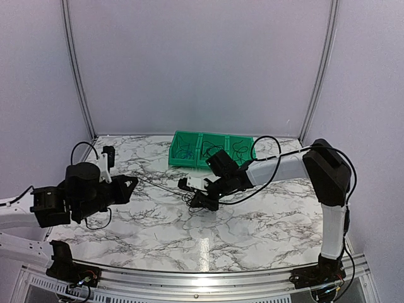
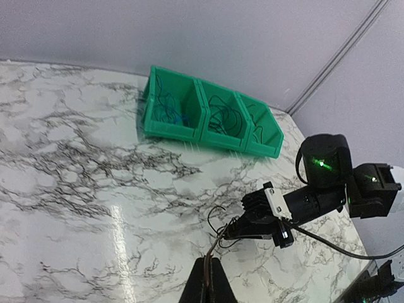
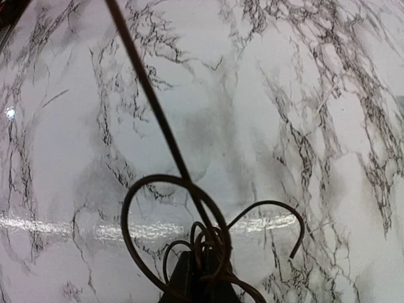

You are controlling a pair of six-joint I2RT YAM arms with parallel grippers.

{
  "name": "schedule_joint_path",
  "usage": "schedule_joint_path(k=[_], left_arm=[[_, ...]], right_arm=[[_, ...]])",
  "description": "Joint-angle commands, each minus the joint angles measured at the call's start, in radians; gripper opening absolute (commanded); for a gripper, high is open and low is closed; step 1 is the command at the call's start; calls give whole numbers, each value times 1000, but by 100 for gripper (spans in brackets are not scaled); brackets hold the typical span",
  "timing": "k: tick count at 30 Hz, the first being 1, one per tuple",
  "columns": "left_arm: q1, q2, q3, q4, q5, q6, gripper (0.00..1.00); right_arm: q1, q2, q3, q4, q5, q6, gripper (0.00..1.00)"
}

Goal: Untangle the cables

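A small knotted clump of thin dark cables point(image 3: 208, 243) hangs just above the marble table, with loose loops curling out of it point(image 2: 216, 218). My right gripper point(image 3: 201, 268) is shut on this clump; in the top view it sits at mid-table point(image 1: 197, 201). One strand point(image 1: 161, 186) runs taut from the clump to the left. My left gripper point(image 2: 211, 266) is shut on that strand's end point(image 2: 221, 243), and in the top view it is at the left of the table point(image 1: 134, 181). The strand crosses the right wrist view diagonally point(image 3: 148, 95).
Three joined green bins point(image 1: 183, 161) stand at the back of the table, each with loose thin cables inside; the left one point(image 2: 165, 129) holds a blue wire. Metal frame posts point(image 1: 77, 69) rise at the back corners. A rail point(image 1: 202, 278) edges the near side.
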Motion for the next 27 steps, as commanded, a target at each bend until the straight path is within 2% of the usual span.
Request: schedule_joint_path(k=[1,5,10,12,14,16,22,27], left_arm=[[7,-179,173,-183,-285,147,0],[7,-209,265,-256,-345,201,0],[7,-202,304,-280,-355,227,0],[7,-202,315,-284,-359,235,0],[7,-201,327,-287,-371,249,0],[8,-195,339,-295,-381,262,0],[9,-158,336,-302,-347,241,0],[8,-94,333,-296,-262,219,0]], right_arm=[[-41,58,-24,-143,146,11,13],[-42,71,-14,-154,182,16,16],[-44,81,-7,-162,197,20,18],[-43,87,-5,-164,209,28,26],[-47,93,2,-170,215,37,40],[-52,92,7,-174,219,43,46],[-68,69,7,-178,219,37,47],[-69,6,-4,-178,185,18,47]])
